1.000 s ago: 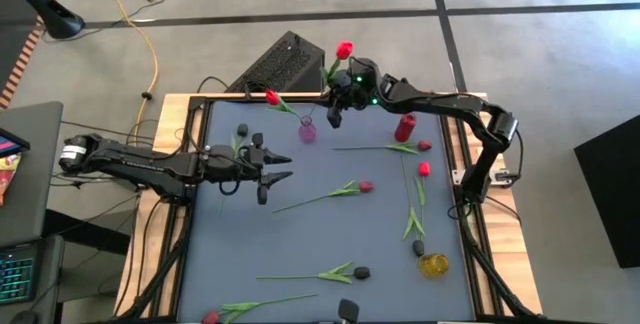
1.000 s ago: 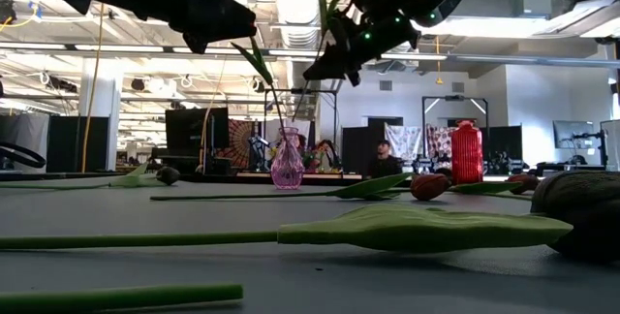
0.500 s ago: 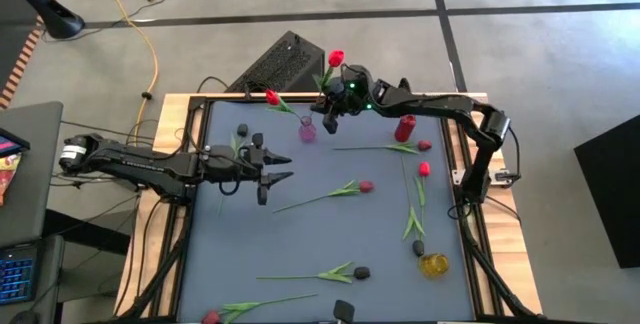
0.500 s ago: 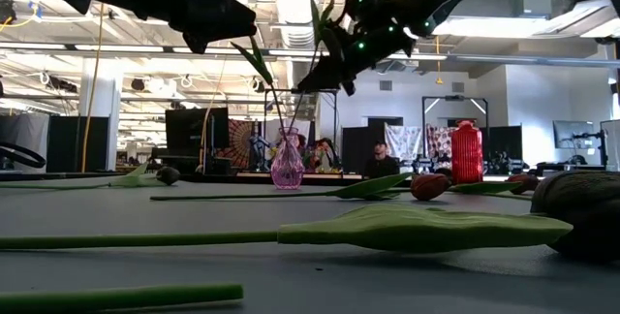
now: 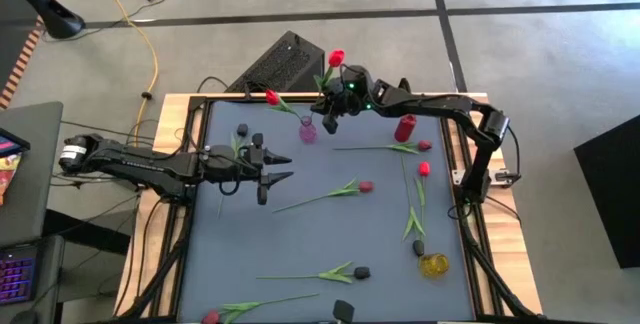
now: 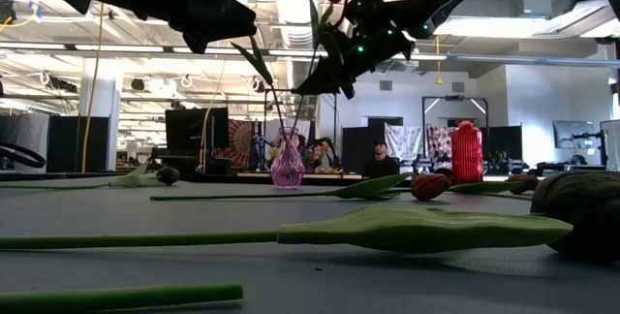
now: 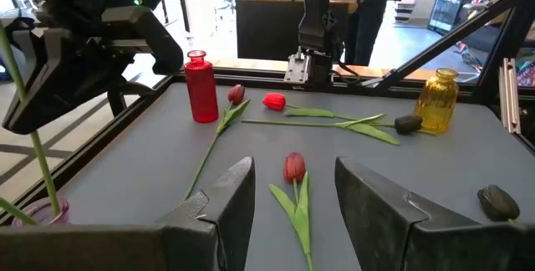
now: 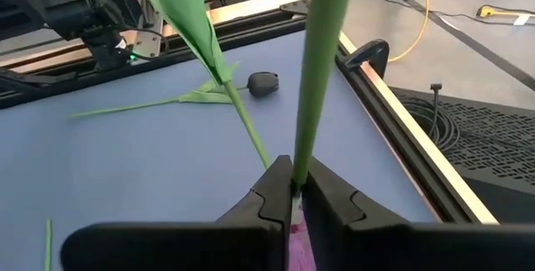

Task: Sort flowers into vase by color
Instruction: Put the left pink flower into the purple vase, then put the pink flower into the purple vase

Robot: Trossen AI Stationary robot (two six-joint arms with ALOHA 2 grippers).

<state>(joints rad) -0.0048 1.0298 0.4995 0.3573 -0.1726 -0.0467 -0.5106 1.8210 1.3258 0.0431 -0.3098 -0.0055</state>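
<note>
I am lowering a red-headed artificial tulip (image 5: 336, 59) into the small pink glass vase (image 5: 307, 131) at the counter's (image 5: 300, 244) twelve o'clock — the right gripper (image 5: 331, 116) jaws are pinching its thin green stem narrowly just above the vase mouth. The left gripper (image 5: 283, 167), jaws part open, is waiting at nine o'clock. Risk — if the pinch slackens before the stem is seated, the tulip may topple out.

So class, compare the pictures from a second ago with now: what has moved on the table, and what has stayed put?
The right end effector, shut on a red tulip by its stem, has moved down toward the pink vase and now holds the stem above it. Nothing was let go. The left end effector stayed open over the mat, and the red vase, yellow vase and loose flowers kept their places.
</note>
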